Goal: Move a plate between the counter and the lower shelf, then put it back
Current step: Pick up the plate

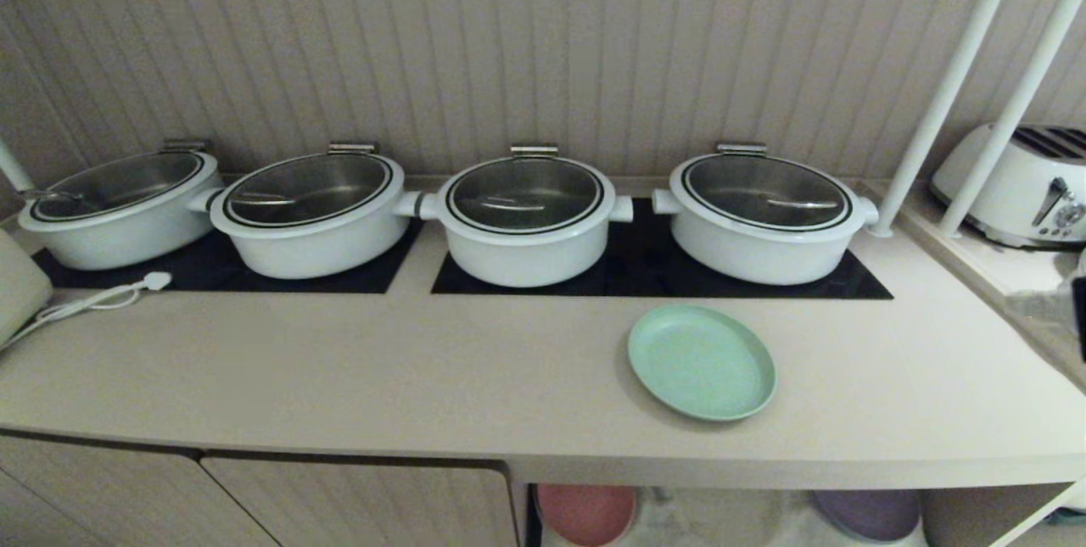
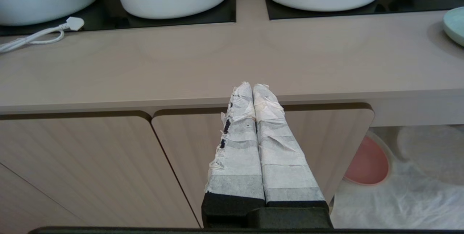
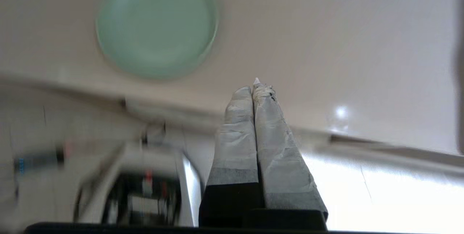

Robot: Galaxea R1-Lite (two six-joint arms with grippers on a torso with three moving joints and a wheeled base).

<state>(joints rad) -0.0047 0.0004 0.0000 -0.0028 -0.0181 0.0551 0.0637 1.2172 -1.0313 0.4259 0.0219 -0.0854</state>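
Plate [image 1: 702, 361] flat on counter [image 1: 339, 369], just before rightmost pot [image 1: 761, 216]. Your right gripper [image 3: 253, 88] clenched, empty, near plate. Left gripper [image 2: 252, 88] clenched, off counter's front edge.

The plate [image 1: 702, 362] is plain mint green, on a beige surface [image 1: 424, 369] inset with black hob panels [image 1: 653, 271]. Four pots [image 1: 526, 220] are white. Lower right of the frame, the lower shelf [image 1: 738, 521] shows white cloth, a pink plate [image 1: 585, 513] and a purple plate [image 1: 865, 515].
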